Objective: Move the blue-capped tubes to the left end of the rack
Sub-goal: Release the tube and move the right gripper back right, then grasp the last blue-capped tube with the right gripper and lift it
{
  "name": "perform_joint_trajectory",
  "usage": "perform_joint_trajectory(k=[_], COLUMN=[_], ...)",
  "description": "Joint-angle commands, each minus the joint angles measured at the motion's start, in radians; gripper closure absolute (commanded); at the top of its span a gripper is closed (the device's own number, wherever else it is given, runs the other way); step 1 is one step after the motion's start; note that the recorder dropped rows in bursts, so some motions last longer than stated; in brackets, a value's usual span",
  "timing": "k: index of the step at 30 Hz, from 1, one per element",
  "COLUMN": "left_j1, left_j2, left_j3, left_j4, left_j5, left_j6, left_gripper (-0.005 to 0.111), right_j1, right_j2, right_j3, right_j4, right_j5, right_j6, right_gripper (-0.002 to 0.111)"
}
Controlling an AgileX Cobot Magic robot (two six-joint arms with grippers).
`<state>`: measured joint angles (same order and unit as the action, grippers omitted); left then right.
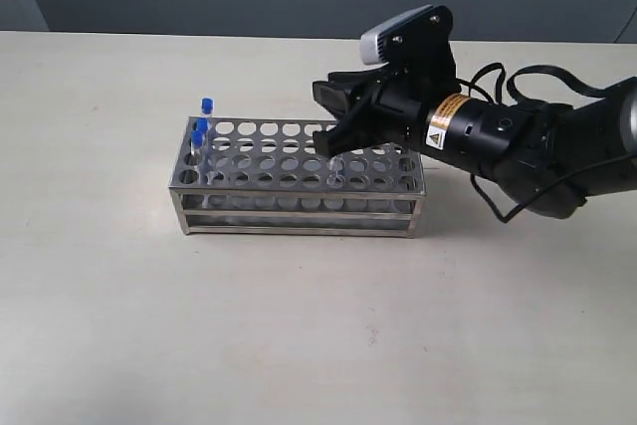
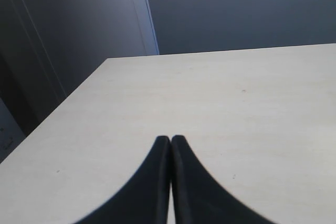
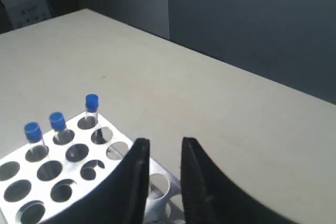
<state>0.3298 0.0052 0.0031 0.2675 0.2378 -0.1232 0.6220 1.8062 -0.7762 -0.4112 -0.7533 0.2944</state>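
Observation:
The steel rack stands mid-table, its corner also in the right wrist view. Three blue-capped tubes stand upright in its left-end holes, their caps plain in the right wrist view. My right gripper hangs over the rack's middle-right, open only a little. Between and below its fingers stands a pale clear tube, narrower than the gap; it shows no blue cap. That tube sits in the rack. My left gripper is shut on nothing above bare table, outside the exterior view.
The right arm and its cables reach in from the right, above the table beside the rack. A pale tabletop surrounds the rack. A dark wall runs along the far edge.

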Motion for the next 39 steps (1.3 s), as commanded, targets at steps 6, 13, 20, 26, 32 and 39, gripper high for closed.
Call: perform_joint_trajectory(k=[6, 13, 20, 26, 32, 39], left_j1=[-0.003, -0.003, -0.003, -0.003, -0.003, -0.003], left_j2=[-0.005, -0.005, -0.005, -0.005, -0.005, -0.005], left_j3=[-0.003, -0.003, -0.003, -0.003, -0.003, -0.003], left_j4=[0.002, 0.002, 0.002, 0.002, 0.002, 0.002], left_j5=[-0.004, -0.004, -0.004, -0.004, -0.004, -0.004], left_j6=[-0.004, -0.004, -0.004, -0.004, -0.004, -0.004], left_gripper=[0.106, 0.106, 0.106, 0.106, 0.106, 0.106], right_j1=[-0.006, -0.004, -0.004, -0.004, -0.004, -0.004], right_j2=[0.009, 0.111, 0.159, 0.137, 0.095, 0.141], right_j3=[0.002, 0.002, 0.002, 0.002, 0.002, 0.002], right_j4=[0.27, 0.233, 0.233, 0.212, 0.2, 0.131], right_j5=[0.079, -0.019, -0.095, -0.118, -0.136, -0.091], right_j6=[-0.228, -0.209, -0.188, -0.188, -0.188, -0.132], right_gripper=[0.041, 0.041, 0.041, 0.041, 0.044, 0.044])
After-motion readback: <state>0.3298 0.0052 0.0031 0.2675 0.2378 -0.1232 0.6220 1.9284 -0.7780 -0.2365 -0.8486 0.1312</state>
